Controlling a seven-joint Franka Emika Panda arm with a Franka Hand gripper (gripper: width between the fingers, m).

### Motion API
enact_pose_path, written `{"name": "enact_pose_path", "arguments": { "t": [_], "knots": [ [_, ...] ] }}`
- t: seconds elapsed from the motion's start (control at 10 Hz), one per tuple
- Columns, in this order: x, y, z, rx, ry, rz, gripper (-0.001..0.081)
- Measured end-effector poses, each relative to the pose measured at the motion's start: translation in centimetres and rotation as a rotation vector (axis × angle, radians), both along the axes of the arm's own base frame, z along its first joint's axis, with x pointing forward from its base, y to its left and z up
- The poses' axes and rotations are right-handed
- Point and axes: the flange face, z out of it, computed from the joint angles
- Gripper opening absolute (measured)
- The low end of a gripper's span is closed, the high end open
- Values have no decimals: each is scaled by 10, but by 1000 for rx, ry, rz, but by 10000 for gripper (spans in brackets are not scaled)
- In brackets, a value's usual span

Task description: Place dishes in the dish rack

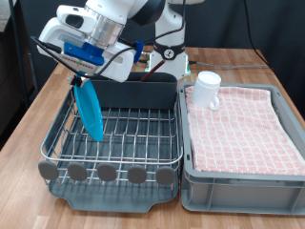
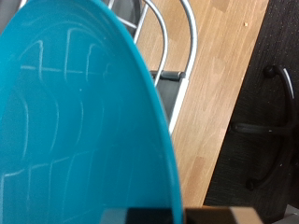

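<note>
The blue plate (image 1: 91,114) hangs on edge, slightly tilted, from my gripper at the exterior view's left side of the silver wire dish rack (image 1: 129,129). My gripper (image 1: 82,76) is directly above it, shut on the plate's top rim. The plate (image 2: 75,121) fills most of the wrist view, with rack wires (image 2: 173,28) behind it. A white mug (image 1: 207,91) sits on the pink checked cloth of the grey crate (image 1: 238,186), at its far corner beside the rack.
The rack's dark grey tray and caddy wall (image 1: 143,93) rise at the back. The crate stands tight against the rack on the exterior view's right. Wooden table (image 2: 224,93) surrounds both, and cables (image 1: 152,59) run behind the arm.
</note>
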Motion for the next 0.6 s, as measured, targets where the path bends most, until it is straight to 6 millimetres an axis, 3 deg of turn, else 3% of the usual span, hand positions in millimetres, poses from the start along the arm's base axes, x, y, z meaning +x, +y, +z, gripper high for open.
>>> {"name": "enact_pose_path", "arguments": {
  "t": [0.6],
  "knots": [
    [8,22,-10,1,11,20,25]
  ]
}}
